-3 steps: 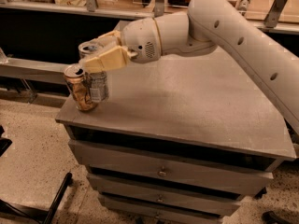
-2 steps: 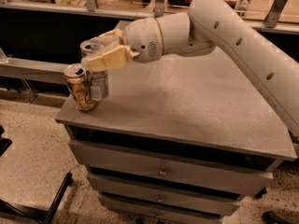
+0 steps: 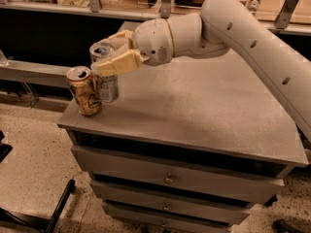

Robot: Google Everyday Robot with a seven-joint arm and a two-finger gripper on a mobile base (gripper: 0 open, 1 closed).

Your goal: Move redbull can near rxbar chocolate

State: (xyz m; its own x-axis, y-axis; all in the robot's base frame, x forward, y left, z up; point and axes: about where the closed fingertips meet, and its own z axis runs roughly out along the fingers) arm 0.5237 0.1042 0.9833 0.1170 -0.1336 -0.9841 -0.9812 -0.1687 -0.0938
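Silver-grey and slim, the redbull can (image 3: 108, 85) stands just behind the gold can (image 3: 85, 92), so close that the two look like they touch. Both are at the left corner of the grey table (image 3: 204, 110).

The gripper (image 3: 105, 55) is at the top of the redbull can, a little behind the gold can. Its tan fingers (image 3: 119, 62) are closed on the top part of the redbull can, one in front and one at the back. I cannot tell if the can has touched the table top yet.

I think this is the set-down step, and the carry is nearly done. The rxbar chocolate is nowhere in view, so I cannot say how near the can is to it. Next, the arm should lower the can to the table, clear of the gold can so it does not knock it over. Then it should let go of the can.

The gold can has a hole in its top, but what is inside is hidden. The drawers (image 3: 170, 178) below the gold can are shut, so what they hold is hidden too.
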